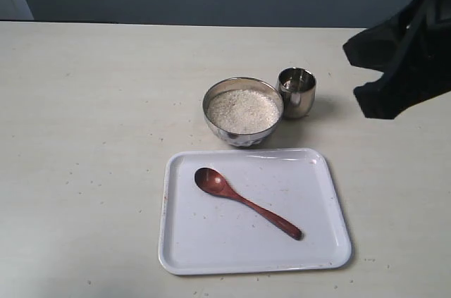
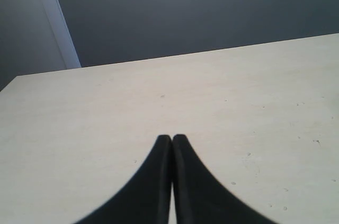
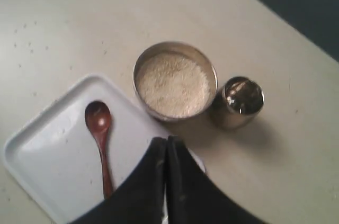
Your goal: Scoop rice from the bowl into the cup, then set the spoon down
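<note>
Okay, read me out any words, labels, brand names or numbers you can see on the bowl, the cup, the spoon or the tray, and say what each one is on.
None: no view shows any readable text.
The bowl, the cup, the spoon and the white tray show no lettering, label or number.

A shiny steel bowl (image 1: 239, 137), filled almost to the rim with white rice (image 1: 243, 110), stands upright on the table (image 1: 84, 136). A small steel cup (image 1: 297, 94) stands close against its right side. In front of them a dark reddish wooden spoon (image 1: 246, 203) lies face-up, diagonally across a white tray (image 1: 310, 241).
</note>
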